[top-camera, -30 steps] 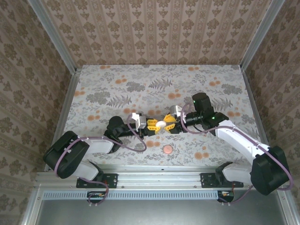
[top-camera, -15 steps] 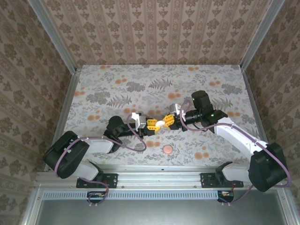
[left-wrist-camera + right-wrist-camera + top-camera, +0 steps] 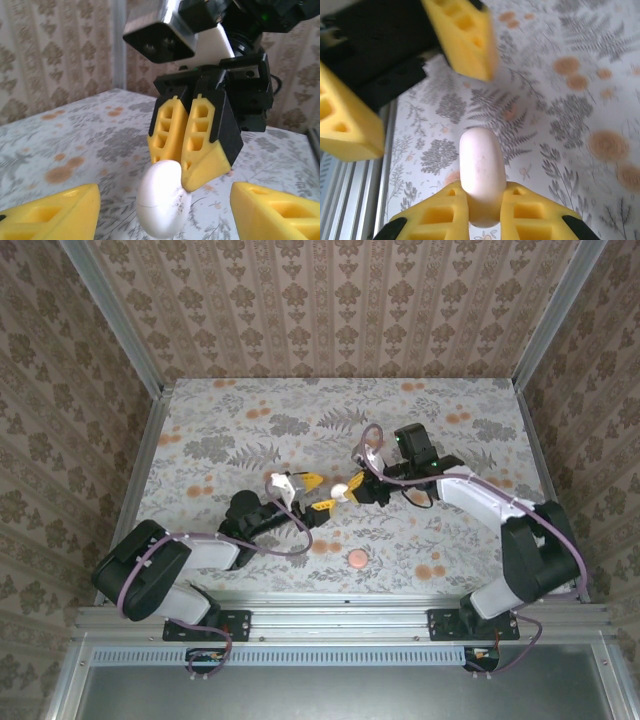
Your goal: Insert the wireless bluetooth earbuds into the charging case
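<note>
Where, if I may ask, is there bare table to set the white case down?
Free: the far strip of the table along the back wall. Crowded: the middle, where the left gripper faces the right gripper holding the white case, with a pink disc on the near side.

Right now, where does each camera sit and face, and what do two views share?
Top external: above, behind the bases, looking down on the table; both arms show.
Left wrist: faces the right end effector; own yellow fingers below.
Right wrist: faces the left end effector; own fingers below.
Shared: both wrist views show the white case.
</note>
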`<act>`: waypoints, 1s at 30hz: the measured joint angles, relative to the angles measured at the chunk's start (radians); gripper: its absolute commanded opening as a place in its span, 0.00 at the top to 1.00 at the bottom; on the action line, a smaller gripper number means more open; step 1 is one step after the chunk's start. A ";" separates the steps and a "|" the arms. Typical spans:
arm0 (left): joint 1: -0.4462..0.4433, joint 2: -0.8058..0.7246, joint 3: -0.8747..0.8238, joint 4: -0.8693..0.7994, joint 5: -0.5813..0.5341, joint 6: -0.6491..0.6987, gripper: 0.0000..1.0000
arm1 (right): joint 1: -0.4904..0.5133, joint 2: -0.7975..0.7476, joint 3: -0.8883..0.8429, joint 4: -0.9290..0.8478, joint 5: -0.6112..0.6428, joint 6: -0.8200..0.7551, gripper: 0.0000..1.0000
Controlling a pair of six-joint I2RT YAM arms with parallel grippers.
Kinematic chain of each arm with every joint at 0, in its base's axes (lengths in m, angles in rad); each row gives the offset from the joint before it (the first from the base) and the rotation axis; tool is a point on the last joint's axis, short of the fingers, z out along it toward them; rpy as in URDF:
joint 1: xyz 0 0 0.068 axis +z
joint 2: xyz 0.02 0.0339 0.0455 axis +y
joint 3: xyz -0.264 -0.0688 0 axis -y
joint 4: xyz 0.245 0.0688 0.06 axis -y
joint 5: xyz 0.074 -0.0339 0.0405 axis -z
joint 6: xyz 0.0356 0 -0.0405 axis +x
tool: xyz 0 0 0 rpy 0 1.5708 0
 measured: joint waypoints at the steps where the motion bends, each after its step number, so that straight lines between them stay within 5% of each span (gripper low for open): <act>1: 0.005 -0.009 0.000 -0.023 -0.027 -0.006 0.30 | -0.005 0.034 0.023 -0.010 0.016 0.038 0.89; 16: 0.019 -0.235 0.144 -0.670 -0.433 -0.077 0.27 | -0.086 0.517 0.558 -0.362 0.145 0.361 0.85; 30: 0.025 -0.273 0.257 -1.087 -0.544 -0.155 0.28 | -0.167 0.725 0.772 -0.570 0.159 0.431 0.74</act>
